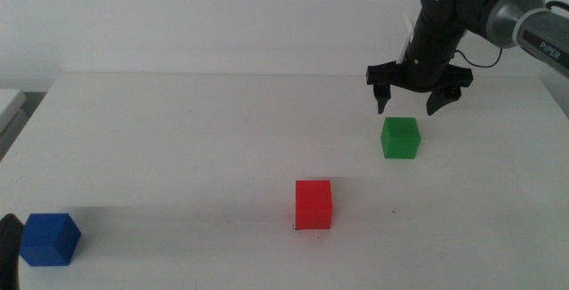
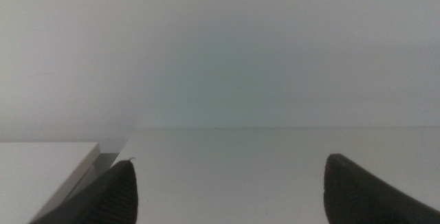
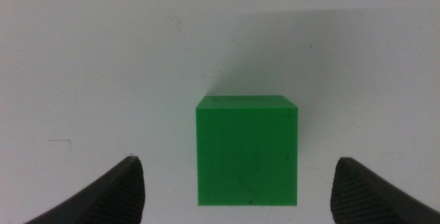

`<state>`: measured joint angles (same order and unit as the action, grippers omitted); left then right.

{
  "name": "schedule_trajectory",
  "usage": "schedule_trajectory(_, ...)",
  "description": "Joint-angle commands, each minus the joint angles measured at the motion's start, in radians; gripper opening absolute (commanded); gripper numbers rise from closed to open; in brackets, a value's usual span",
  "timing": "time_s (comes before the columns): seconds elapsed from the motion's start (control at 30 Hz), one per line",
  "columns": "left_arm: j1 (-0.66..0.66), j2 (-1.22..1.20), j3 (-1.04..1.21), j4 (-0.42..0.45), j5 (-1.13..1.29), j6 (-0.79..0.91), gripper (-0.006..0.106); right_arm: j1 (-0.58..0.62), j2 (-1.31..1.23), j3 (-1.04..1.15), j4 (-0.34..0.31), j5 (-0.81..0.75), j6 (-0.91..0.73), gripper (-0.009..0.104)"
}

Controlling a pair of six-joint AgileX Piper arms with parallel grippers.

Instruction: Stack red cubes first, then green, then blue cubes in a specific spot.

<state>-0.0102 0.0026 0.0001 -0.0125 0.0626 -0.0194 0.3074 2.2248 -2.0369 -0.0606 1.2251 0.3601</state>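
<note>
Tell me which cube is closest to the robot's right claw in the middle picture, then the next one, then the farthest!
From the right gripper, open above the table on the right:
1. The green cube, just below the jaws.
2. The red cube, near the table's middle front.
3. The blue cube, far off at the front left corner.

Green cube (image 3: 247,150), red cube (image 1: 313,205), blue cube (image 1: 49,238): matt, smooth plastic. Table (image 1: 178,139): white, smooth.
</note>
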Motion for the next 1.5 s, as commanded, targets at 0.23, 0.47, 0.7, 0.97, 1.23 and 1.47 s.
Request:
schedule_trajectory(0.23, 0.004, -0.003, 0.000, -0.002, -0.013, -0.004, 0.091, -0.011, 0.047, 0.004, -0.018, -0.004, 0.007, 0.093)
schedule_trajectory(0.47, 0.004, -0.003, 0.000, -0.002, -0.013, -0.004, 0.091, -0.029, 0.067, 0.011, -0.018, -0.004, 0.008, 0.093)
schedule_trajectory(0.7, 0.004, -0.003, 0.000, -0.002, -0.013, -0.004, 0.091, -0.029, 0.085, 0.022, -0.018, -0.004, 0.008, 0.093)
schedule_trajectory(0.97, 0.004, -0.003, 0.000, -0.002, -0.013, -0.004, 0.091, -0.027, 0.109, 0.022, -0.018, -0.004, 0.011, 0.093)
schedule_trajectory(1.23, 0.004, -0.003, 0.000, -0.002, -0.013, -0.004, 0.091, -0.027, 0.109, 0.022, -0.014, -0.021, 0.025, 0.093)
schedule_trajectory(1.47, 0.004, -0.003, 0.000, -0.002, -0.013, -0.004, 0.091, -0.018, 0.109, 0.022, -0.011, -0.035, 0.033, 0.092)
